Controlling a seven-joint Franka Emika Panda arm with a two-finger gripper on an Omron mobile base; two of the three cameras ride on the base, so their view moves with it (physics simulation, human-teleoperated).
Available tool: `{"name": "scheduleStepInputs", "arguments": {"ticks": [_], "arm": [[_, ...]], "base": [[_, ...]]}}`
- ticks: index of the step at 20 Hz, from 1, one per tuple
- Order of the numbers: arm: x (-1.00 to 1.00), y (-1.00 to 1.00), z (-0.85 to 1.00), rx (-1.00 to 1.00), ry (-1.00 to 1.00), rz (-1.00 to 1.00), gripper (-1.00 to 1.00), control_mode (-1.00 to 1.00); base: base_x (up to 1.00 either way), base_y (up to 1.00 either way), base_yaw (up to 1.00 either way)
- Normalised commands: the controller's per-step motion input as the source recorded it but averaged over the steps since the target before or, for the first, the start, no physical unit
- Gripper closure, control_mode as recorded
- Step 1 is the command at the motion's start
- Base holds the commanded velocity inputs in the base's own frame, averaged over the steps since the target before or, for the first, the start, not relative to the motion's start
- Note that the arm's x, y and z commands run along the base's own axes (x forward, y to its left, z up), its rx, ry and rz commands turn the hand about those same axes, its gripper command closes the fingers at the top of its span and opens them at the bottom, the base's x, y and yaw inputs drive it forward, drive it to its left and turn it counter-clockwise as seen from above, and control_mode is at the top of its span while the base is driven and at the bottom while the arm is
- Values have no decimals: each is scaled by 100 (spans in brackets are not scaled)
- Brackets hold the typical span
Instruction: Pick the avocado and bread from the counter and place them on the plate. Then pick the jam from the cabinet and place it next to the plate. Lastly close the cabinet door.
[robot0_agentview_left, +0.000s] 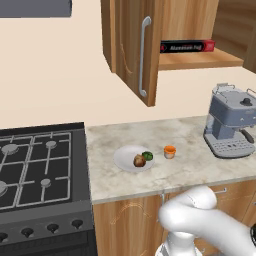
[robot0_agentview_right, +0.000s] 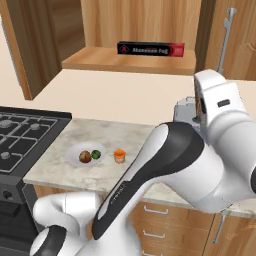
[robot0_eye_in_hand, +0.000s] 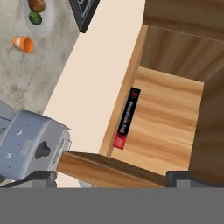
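the avocado (robot0_agentview_left: 147, 155) and the bread (robot0_agentview_left: 139, 160) both sit on the white plate (robot0_agentview_left: 125, 161), and the little orange jam (robot0_agentview_left: 170, 152) jar stands on the counter (robot0_agentview_left: 190, 135) just beside the plate, on the side toward the grey coffee machine (robot0_agentview_left: 230, 127). so the food part looks done, and what is left, i think, is shutting the cabinet (robot0_agentview_left: 192, 60)

the cabinet is open. a long black and red box (robot0_agentview_right: 151, 49) lies on its shelf. in the hand view, the edge of a wooden door (robot0_eye_in_hand: 109, 169) runs across the bottom of the picture, right in front of the two finger tips and between them. the gripper (robot0_eye_in_hand: 111, 177) has its fingers (robot0_eye_in_hand: 43, 177) spread wide apart and they hold nothing. i cannot tell if they touch the door edge or are just very near it

the door's long edge lies crossways to the fingers, so the next move, i guess, is a push sideways on that edge to swing the door shut
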Motion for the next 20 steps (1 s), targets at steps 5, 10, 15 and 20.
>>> {"name": "scheduleStepInputs", "arguments": {"ticks": [5,10,15,20], "arm": [[65,-29,-10,0,0,0,-100,-100],[61,-46,-16,0,0,0,-100,-100],[36,-55,0,0,0,0,-100,-100],[6,-43,4,0,-2,0,-100,-100]], "base": [[0,0,0],[0,0,0],[0,0,0],[0,0,0]]}}
